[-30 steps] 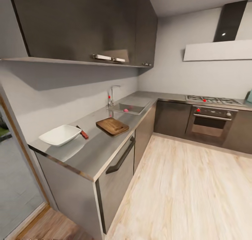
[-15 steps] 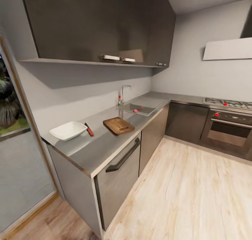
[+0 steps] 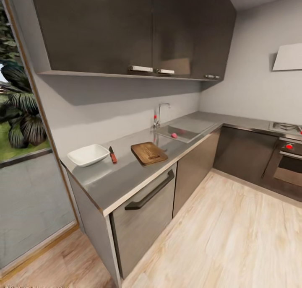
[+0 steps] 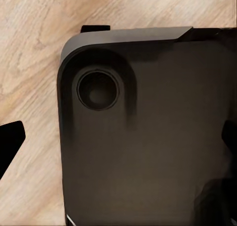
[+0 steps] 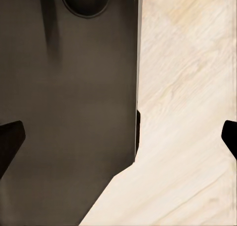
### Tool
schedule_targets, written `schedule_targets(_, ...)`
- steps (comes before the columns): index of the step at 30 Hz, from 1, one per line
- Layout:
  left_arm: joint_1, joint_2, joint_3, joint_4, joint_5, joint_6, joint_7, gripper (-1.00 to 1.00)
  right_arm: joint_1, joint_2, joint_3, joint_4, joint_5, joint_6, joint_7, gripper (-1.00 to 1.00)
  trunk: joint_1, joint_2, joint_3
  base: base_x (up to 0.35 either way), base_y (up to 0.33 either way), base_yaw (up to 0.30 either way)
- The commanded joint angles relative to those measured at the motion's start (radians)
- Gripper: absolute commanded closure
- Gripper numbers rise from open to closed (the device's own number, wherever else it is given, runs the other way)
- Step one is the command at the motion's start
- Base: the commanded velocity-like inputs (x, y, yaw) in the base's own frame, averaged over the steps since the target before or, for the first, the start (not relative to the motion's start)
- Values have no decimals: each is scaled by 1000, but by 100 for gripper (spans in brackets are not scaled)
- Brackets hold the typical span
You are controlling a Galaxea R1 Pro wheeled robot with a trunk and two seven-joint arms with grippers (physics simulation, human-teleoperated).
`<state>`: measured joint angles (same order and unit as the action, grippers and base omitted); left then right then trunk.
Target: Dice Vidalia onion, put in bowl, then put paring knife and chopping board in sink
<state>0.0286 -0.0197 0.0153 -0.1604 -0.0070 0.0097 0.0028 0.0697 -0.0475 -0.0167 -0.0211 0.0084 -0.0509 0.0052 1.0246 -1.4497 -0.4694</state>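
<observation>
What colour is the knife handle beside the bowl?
Reddish, on the knife right of the bowl; head view.

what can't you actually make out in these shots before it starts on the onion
- Onion: a small pinkish spot in the sink, head view; too small to identify.
- Paring knife: head view, blade detail too small; whether it touches the bowl is unclear.
- Stove: cut off by the head view's right edge.
- Left gripper, right gripper: fingertips cut off at the wrist views' edges.
</observation>
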Motion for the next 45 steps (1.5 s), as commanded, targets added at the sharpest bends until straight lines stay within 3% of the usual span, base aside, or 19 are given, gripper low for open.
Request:
schedule_targets(1,1,0,2,-2,-1,1,0,-100,1,0,-2,-2,1,-1,1,-100,0,0,-1,214,-305,297)
schedule_targets(20,0,-1,2,-2,-1,-1,1,-100,1,0,-2,-2,1,-1,0,-100,0,0,-1,239,-274,297)
schedule_targets(27,0,-7,2,-3,-2,-4,2,-100,1,0,-2,-2,1,-1,0,-100,0,0,-1,90,-98,297)
schedule_targets(44,1,-4,2,-4,-1,-7,9,-100,1,0,-2,-2,1,-1,0,-100,-65,119,53,7,-39,297)
schedule_targets(45,0,-3,3,-4,-1,-3,38,-100,1,0,-2,-2,1,-1,0,-100,-69,126,56,217,-202,297)
